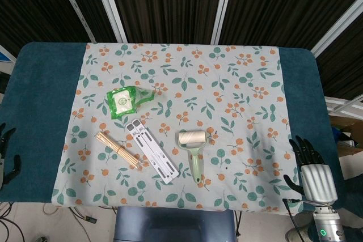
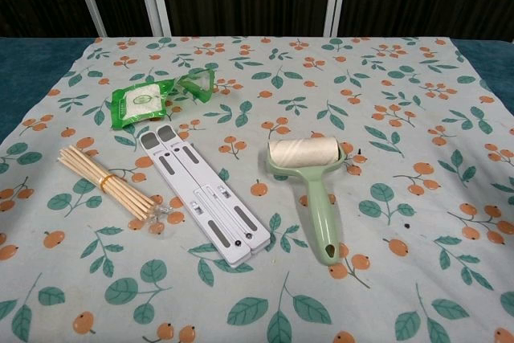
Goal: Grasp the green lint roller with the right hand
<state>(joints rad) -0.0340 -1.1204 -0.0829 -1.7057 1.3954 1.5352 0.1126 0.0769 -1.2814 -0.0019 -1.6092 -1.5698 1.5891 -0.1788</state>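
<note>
The green lint roller (image 1: 193, 150) lies flat on the patterned cloth near the table's front, its white roll toward the back and its pale green handle (image 2: 320, 214) pointing at the front edge. My right hand (image 1: 312, 171) hovers at the table's right front corner, far to the right of the roller, fingers spread and holding nothing. At the far left edge my left hand (image 1: 7, 154) shows only in part, fingers apart, with nothing in it. Neither hand appears in the chest view.
A white folding stand (image 1: 151, 151) lies left of the roller. A bundle of wooden sticks (image 1: 116, 149) sits further left. Behind them is a green packet (image 1: 127, 100). The floral cloth (image 1: 238, 83) covers a blue table (image 1: 42, 111).
</note>
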